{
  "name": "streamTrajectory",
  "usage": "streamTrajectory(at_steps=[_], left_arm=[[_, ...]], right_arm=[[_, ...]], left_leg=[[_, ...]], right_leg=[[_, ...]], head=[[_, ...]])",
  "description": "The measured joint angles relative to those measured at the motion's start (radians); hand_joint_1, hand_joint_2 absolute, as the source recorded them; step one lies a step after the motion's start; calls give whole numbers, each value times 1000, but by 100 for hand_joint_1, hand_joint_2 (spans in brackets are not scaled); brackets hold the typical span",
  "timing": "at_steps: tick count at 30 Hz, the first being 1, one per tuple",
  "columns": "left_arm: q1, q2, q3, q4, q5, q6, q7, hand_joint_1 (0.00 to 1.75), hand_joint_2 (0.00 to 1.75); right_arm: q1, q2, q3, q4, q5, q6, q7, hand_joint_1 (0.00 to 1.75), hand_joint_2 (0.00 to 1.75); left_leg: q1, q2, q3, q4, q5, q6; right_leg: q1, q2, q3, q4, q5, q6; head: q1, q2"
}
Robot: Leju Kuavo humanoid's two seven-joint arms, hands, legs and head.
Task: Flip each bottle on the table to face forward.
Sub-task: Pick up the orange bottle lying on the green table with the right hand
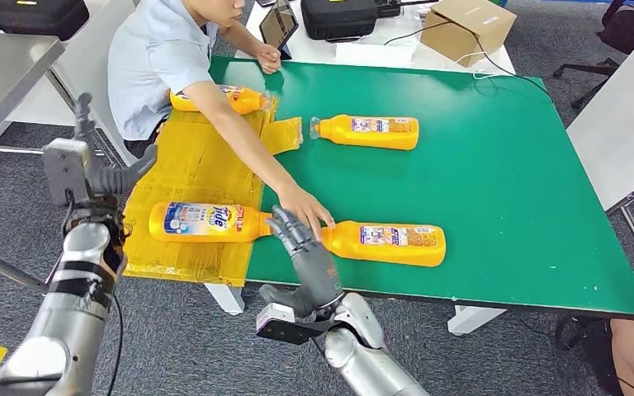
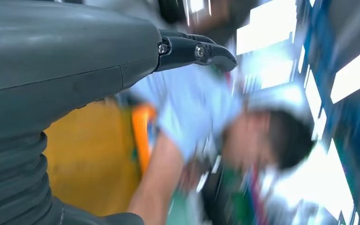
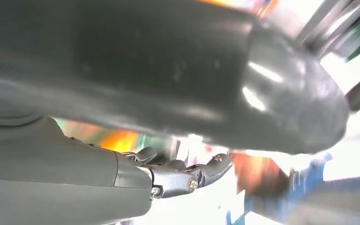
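Orange bottles lay on their sides across the green table (image 1: 503, 181). Right hand (image 1: 301, 247) was raised over the near edge, fingers loosely spread & holding nothing, tips over the neck of the near-right bottle (image 1: 392, 243), back label up. A person's hand (image 1: 305, 206) rested over that same neck, touching the robot fingertips or not; can't tell which. Just on the other side of those fingers lay the Tide-label bottle (image 1: 206, 221) on the yellow sheet (image 1: 190, 177). Further off: back-label bottle (image 1: 371, 132) mid table, and a 4th bottle (image 1: 235, 99) partly hidden behind the person's arm. Left hand (image 1: 115, 165) was raised off the table edge, fingers apart, empty. Left wrist view was motion-blurred, w/ dark fingertips (image 2: 206, 51) against the person's pale shirt; right wrist view mostly thumb, bkgd unreadable.
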Motion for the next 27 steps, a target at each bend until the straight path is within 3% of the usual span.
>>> streamTrajectory(at_steps=[4, 8, 14, 18, 23, 27], left_arm=[[226, -56, 6, -243, 32, 104, -16, 0, 175], [347, -92, 1, -399, 40, 123, -39, 0, 175], [401, -114, -26, -515, 44, 107, -29, 0, 175], [425, -119, -30, -523, 18, 109, 26, 0, 175], [444, -119, -30, -523, 0, 109, 51, 0, 175], [451, -120, -30, -523, -38, 92, 89, 0, 175]], right_arm=[[34, -96, -78, -195, 350, -48, 241, 0, 0], [32, -159, -162, -245, 484, -26, 345, 0, 175], [16, -189, -212, -245, 544, 5, 387, 0, 175], [15, -202, -223, -234, 573, 103, 484, 0, 175], [11, -219, -237, -212, 573, 159, 518, 0, 175], [-10, -228, -245, -161, 539, 281, 560, 0, 175]], left_leg=[[0, 0, -1, 0, -1, 1], [-1, -2, -1, 0, -1, 2], [0, -1, -1, 0, 0, 1], [1, -1, -1, 0, 0, 1], [1, -1, -1, 0, 0, 1], [1, -2, -1, 0, 0, 1]], right_leg=[[0, 0, 0, -3, 0, 0], [0, 0, 1, -4, 0, 1], [1, 0, 1, -3, 1, 2], [2, 0, 1, -2, 1, 1], [2, 0, 1, -2, 1, 1], [1, -1, 1, -3, 1, 1]], head=[[0, 0], [1, 0], [0, 0], [0, 0], [0, 0], [0, 0]])
